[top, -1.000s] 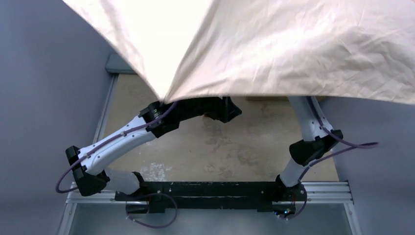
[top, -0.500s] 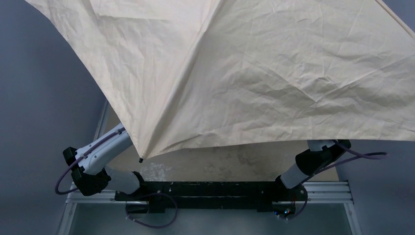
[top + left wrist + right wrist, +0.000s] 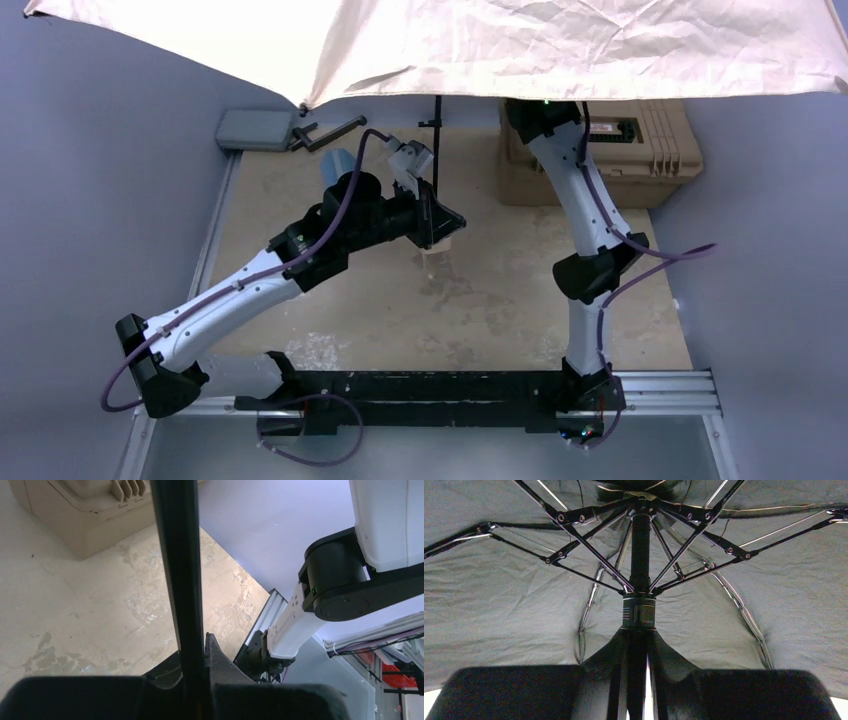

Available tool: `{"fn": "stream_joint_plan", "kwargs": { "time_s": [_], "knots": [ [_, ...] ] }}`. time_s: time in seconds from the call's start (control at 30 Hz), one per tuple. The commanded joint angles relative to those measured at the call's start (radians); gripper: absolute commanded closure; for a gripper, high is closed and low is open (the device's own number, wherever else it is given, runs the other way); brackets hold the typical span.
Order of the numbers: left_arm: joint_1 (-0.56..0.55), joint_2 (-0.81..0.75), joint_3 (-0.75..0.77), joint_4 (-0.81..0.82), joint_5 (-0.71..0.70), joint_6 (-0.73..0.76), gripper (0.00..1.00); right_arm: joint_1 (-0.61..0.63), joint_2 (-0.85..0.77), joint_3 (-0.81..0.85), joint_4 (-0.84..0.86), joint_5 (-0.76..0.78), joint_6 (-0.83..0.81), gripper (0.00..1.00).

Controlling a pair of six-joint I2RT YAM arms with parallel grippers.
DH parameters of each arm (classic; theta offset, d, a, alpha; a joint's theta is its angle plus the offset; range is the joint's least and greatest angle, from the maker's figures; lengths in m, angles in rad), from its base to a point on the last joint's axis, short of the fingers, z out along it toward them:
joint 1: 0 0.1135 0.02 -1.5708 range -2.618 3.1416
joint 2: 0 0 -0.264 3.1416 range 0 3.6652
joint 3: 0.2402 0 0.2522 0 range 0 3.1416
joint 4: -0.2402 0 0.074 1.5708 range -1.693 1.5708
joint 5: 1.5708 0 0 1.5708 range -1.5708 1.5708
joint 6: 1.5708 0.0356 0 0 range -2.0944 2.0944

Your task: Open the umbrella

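Beige and blotched with pale stains, the table [image 3: 480,300] lay between plain grey-violet walls [image 3: 90,200], a tan toolbox [image 3: 650,165] at its far right corner. Over the far end the umbrella [image 3: 600,50] was spread, its canopy wider than the table, its thin black shaft [image 3: 437,140] running down from beneath. The left gripper [image 3: 434,218] was clamped on the shaft low down, just above the cream handle [image 3: 438,252]. The right gripper [image 3: 636,647] pinched the shaft just under the runner [image 3: 639,611].
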Motion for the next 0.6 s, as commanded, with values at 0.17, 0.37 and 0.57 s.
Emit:
{"fn": "stream_joint_plan", "kwargs": {
  "time_s": [0.17,0.37,0.57],
  "knots": [
    [-0.097,0.112,-0.142,-0.329,0.160,0.088,1.00,-0.165,-0.046,0.155,0.217,0.424,0.107,0.88],
    [-0.168,0.161,-0.245,-0.301,0.162,0.090,1.00,-0.201,-0.031,0.176,0.215,0.447,0.154,0.84],
    [-0.194,0.168,-0.212,-0.317,0.129,0.092,1.00,-0.209,-0.059,0.121,0.226,0.361,0.149,1.00]
  ]
}}
